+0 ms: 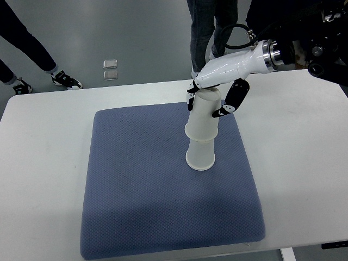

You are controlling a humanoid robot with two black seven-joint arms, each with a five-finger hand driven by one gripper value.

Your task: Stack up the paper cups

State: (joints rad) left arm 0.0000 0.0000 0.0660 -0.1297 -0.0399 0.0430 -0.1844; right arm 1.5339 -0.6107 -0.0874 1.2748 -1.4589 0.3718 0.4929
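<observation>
An upside-down white paper cup (pixel 205 116) sits tilted over a second inverted paper cup (pixel 200 154) standing on the blue-grey mat (pixel 136 190). The right hand (pixel 217 92) grasps the upper cup near its base, fingers on both sides. The mat lies on the white surface (pixel 43 163).

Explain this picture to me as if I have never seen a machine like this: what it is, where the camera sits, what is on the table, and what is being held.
This is a two-armed humanoid robot, seen by one camera looking steeply down from the robot's own side. Its right hand, white with black fingers, reaches in from the right edge and grips the upper paper cup, upside down and tilted, set over the top of a lower upside-down cup. Both are above a blue-grey mat lying on a white table. The left arm is not visible. People's legs show on the floor beyond the table.
</observation>
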